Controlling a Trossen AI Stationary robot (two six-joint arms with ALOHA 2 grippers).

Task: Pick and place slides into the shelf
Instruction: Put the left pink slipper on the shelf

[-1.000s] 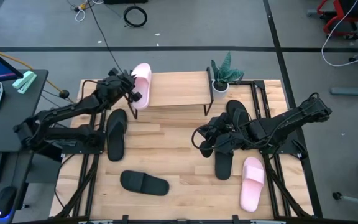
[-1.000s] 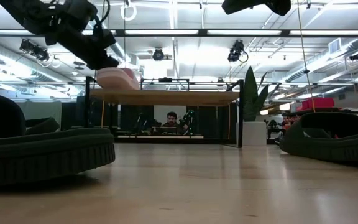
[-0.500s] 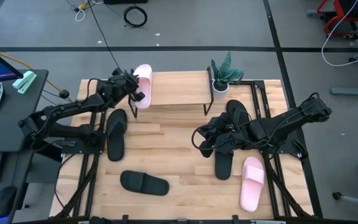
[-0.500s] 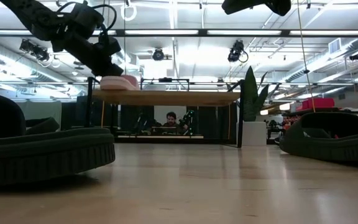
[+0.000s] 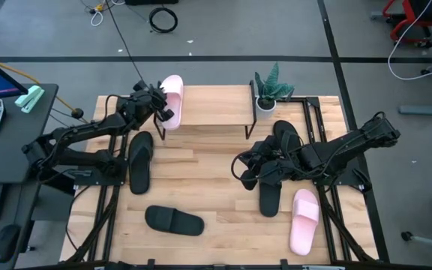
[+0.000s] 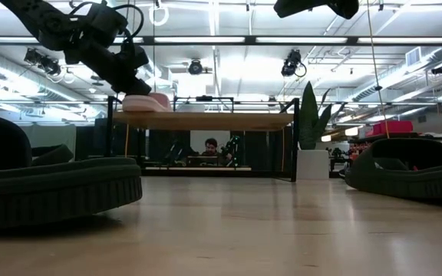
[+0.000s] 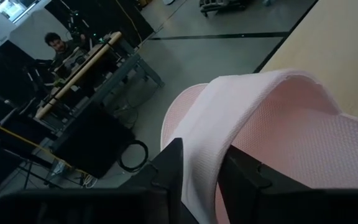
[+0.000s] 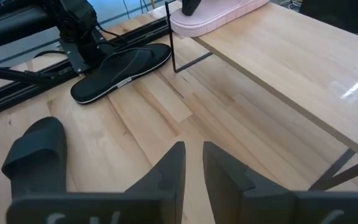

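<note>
Pink slide (image 5: pixel 170 91) sat on the shelf's (image 5: pixel 214 108) far-left end, my left tool's fingers parted around its strap; my right tool (image 5: pixel 240 166) waited mid-bench, fingers slightly apart.

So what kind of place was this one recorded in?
Most likely a robotics lab or open workshop: a slatted wooden table on a bare grey floor with a cable coil, ceiling strip lights, and a person seated at a bench behind the shelf.
</note>
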